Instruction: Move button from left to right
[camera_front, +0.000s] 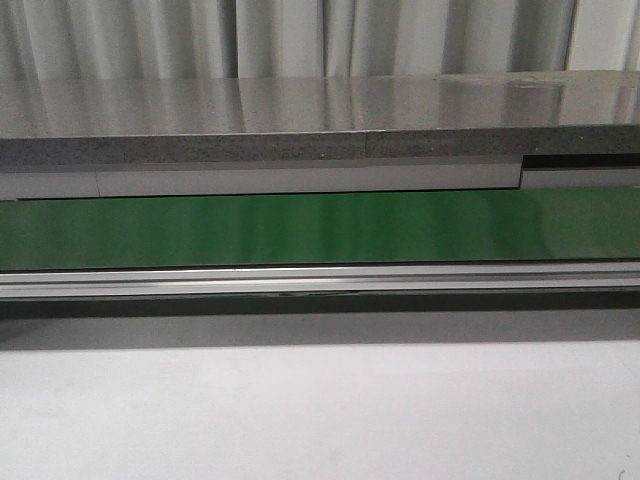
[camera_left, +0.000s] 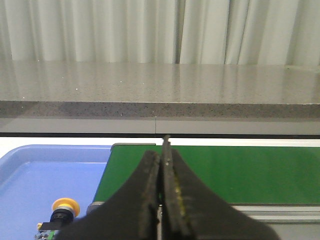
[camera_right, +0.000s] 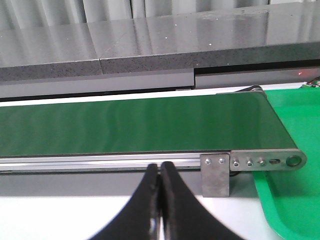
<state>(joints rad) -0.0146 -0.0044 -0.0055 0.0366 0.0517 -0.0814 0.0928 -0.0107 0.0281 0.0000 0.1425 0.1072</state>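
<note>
You see a smooth green conveyor belt (camera_front: 320, 230) with a soft sheen, edged by a brushed metal rail (camera_front: 320, 280). Behind the belt, a polished speckled stone counter (camera_front: 300, 105) reflects pleated cloth curtains (camera_front: 300, 35). The button (camera_left: 65, 207) has a glossy yellow plastic cap.

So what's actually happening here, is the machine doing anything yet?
Not much yet. The button, with its yellow cap, lies in a blue tray at the left end of the green conveyor belt. The left hand is shut and empty, above and beside the button. The right hand is also shut and empty, near the belt's other end, where a green tray sits. Nothing is on the belt.
</note>
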